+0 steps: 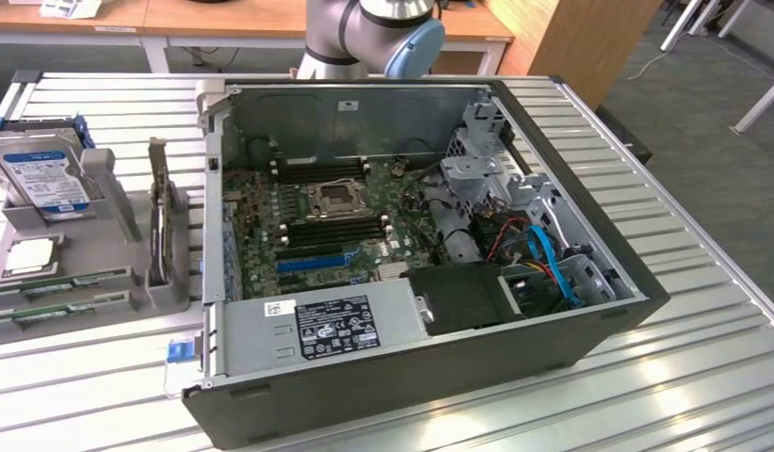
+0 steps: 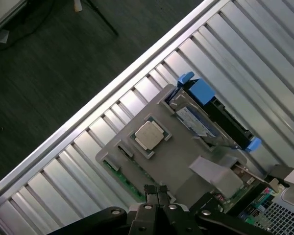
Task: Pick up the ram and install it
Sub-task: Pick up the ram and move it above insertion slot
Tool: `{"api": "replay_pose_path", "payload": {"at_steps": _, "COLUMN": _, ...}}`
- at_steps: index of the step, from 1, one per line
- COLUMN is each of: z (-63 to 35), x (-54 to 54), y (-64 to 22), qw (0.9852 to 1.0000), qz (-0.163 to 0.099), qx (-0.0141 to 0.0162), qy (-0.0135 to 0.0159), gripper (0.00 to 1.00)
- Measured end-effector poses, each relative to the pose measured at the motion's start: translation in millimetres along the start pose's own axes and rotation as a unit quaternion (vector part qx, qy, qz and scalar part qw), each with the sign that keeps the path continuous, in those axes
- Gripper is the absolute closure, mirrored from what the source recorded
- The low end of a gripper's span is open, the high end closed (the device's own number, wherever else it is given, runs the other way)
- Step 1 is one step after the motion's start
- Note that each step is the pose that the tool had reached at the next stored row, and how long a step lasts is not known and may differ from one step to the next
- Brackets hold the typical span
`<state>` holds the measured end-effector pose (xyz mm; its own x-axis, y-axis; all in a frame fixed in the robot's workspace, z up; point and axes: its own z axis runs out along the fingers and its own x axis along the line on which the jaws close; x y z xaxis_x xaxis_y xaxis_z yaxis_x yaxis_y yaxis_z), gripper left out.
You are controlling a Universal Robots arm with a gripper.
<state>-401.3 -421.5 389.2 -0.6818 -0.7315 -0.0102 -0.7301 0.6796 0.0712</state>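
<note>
The ram (image 1: pixel 82 279) is slotted in the grey holder (image 2: pixel 186 156) by the edge of the worktop (image 1: pixel 688 377); the jaws are closed together above; a centred, square grip is advised.

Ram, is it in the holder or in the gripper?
In the holder: the ram lies in its slot, and the shut gripper holds nothing.

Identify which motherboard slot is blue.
The long expansion slot, on the power supply's side of the CPU socket. The memory slots flanking that socket are all black.
</note>
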Motion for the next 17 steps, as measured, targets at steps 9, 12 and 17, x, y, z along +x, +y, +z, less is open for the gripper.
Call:
{"api": "replay_pose_path", "payload": {"at_steps": 9, "z": 0.0, "x": 0.0, "y": 0.0, "qw": 0.9977, "qz": -0.067, "qx": 0.0004, "qy": 0.0061, "gripper": 0.90}}
{"api": "replay_pose_path", "payload": {"at_steps": 12, "z": 0.0, "x": 0.0, "y": 0.0, "qw": 0.9961, "qz": -0.088, "qx": 0.0008, "qy": 0.0084, "gripper": 0.90}}
{"api": "replay_pose_path", "payload": {"at_steps": 17, "z": 0.0, "x": 0.0, "y": 0.0, "qw": 0.9923, "qz": -0.123, "qx": 0.0015, "qy": 0.0123, "gripper": 0.90}}
